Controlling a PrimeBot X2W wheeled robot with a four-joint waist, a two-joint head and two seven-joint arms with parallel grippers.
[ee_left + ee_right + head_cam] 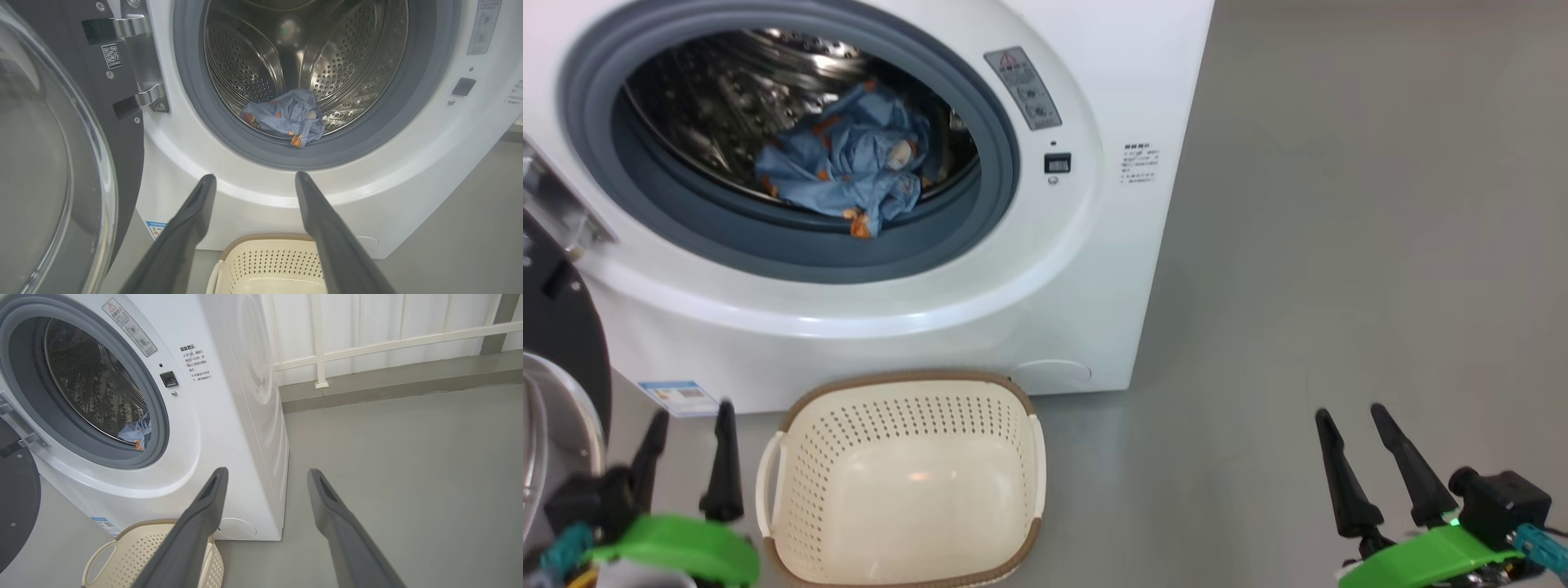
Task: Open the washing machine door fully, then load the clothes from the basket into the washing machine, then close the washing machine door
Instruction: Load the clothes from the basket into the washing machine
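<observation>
showing the clothes [845,167] lying inside the washing machine [1094,269], the washing machine door [53,163] open; holding left pincer [691,412] and right pincer [1350,410] wide, empty, flanking the basket [907,388]

Head looks down, wrists look forward; all share washing machine [1111,269] and basket [907,425].
</observation>
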